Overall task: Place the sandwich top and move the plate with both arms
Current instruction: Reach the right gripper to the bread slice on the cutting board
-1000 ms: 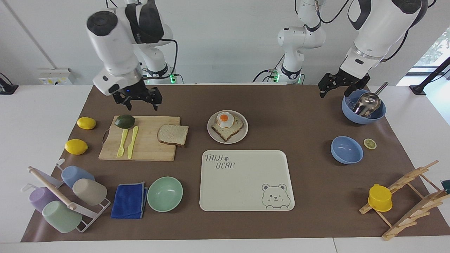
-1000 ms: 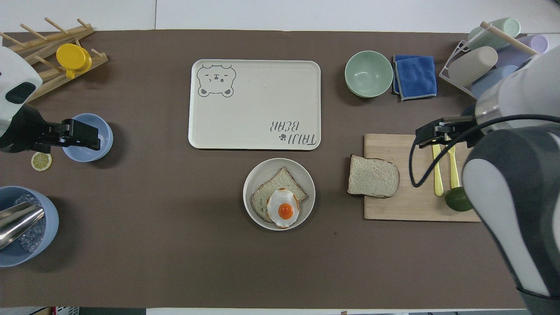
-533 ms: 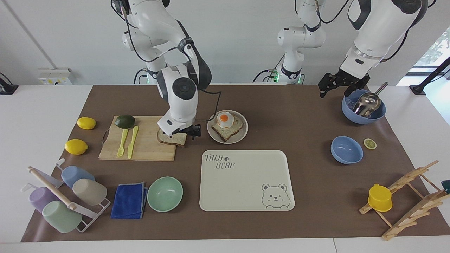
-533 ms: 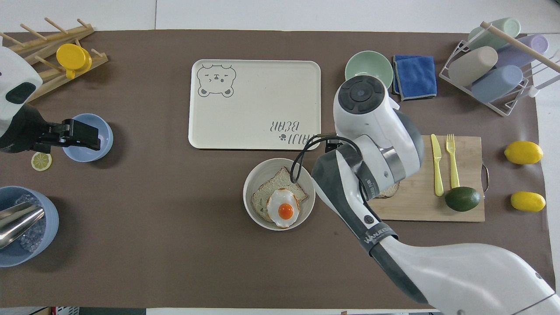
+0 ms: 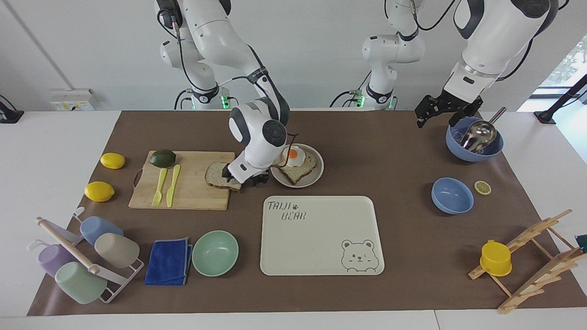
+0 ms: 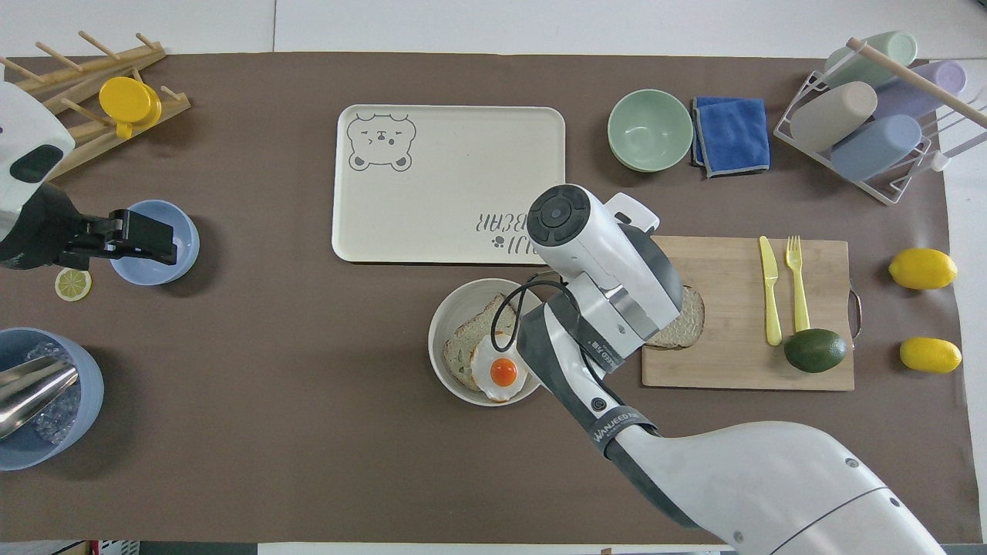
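Note:
The sandwich top is a plain bread slice lying on the plate-side end of the wooden cutting board. It partly shows in the overhead view, under the right wrist. My right gripper is down at the slice's edge nearest the plate, and its tips are hidden in the overhead view. The round beige plate holds a bread slice with a fried egg and stands beside the board. My left gripper is open and waits in the air beside a blue bowl holding a metal scoop.
The cream bear tray lies farther from the robots than the plate. A mint bowl and a blue cloth lie beside it. Fork, knife and avocado lie on the board. A small blue bowl is at the left arm's end.
My right arm has swung from above the avocado end of the board down to the bread slice, then shifted toward the plate. The left arm has not moved.

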`<state>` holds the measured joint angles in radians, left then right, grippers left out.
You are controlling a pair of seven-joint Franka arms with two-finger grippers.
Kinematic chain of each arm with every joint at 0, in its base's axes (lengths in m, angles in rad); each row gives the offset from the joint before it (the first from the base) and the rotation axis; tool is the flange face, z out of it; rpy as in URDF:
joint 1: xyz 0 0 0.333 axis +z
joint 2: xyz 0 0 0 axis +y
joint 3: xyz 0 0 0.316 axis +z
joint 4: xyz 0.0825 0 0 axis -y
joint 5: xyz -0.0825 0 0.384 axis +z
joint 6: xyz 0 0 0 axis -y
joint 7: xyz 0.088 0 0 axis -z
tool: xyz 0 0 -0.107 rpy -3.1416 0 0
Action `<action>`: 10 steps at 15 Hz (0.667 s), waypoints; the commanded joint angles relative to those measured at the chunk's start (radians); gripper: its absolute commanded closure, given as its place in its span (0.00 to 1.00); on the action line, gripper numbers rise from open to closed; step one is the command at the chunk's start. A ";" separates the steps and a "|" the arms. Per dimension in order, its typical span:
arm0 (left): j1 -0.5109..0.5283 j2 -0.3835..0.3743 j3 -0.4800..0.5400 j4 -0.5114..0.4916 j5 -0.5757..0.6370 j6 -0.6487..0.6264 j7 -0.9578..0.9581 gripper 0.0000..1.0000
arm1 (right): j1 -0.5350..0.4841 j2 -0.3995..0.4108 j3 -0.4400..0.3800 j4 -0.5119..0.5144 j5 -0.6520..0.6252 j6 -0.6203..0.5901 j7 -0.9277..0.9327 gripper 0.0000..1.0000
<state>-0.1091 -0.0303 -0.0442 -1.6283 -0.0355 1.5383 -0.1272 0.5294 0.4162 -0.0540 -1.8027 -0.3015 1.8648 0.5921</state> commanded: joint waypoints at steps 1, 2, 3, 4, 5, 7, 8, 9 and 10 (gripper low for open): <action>0.016 -0.030 -0.006 -0.030 -0.012 0.006 0.009 0.00 | 0.006 -0.034 0.000 -0.060 -0.054 -0.006 -0.020 0.00; 0.016 -0.030 -0.006 -0.030 -0.012 0.006 0.009 0.00 | 0.008 -0.036 0.002 -0.064 -0.054 -0.006 -0.020 0.00; 0.016 -0.030 -0.006 -0.030 -0.012 0.006 0.009 0.00 | 0.014 -0.039 0.002 -0.075 -0.056 -0.004 -0.020 0.00; 0.016 -0.030 -0.006 -0.030 -0.012 0.006 0.009 0.00 | 0.020 -0.040 0.002 -0.089 -0.057 0.000 -0.020 0.00; 0.016 -0.030 -0.006 -0.030 -0.012 0.006 0.009 0.00 | 0.020 -0.046 0.002 -0.093 -0.057 -0.002 -0.021 0.00; 0.016 -0.030 -0.006 -0.030 -0.012 0.006 0.009 0.00 | 0.032 -0.051 0.002 -0.106 -0.057 -0.007 -0.025 0.00; 0.016 -0.030 -0.006 -0.030 -0.012 0.006 0.009 0.00 | 0.032 -0.054 0.002 -0.107 -0.059 -0.012 -0.028 0.00; 0.016 -0.030 -0.006 -0.030 -0.012 0.006 0.009 0.00 | 0.034 -0.054 0.002 -0.107 -0.067 -0.024 -0.044 0.02; 0.016 -0.030 -0.006 -0.030 -0.012 0.006 0.009 0.00 | 0.035 -0.056 0.002 -0.107 -0.080 -0.036 -0.060 0.10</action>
<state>-0.1091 -0.0303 -0.0441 -1.6283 -0.0355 1.5383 -0.1272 0.5631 0.3938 -0.0522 -1.8773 -0.3452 1.8430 0.5734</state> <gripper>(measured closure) 0.000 0.018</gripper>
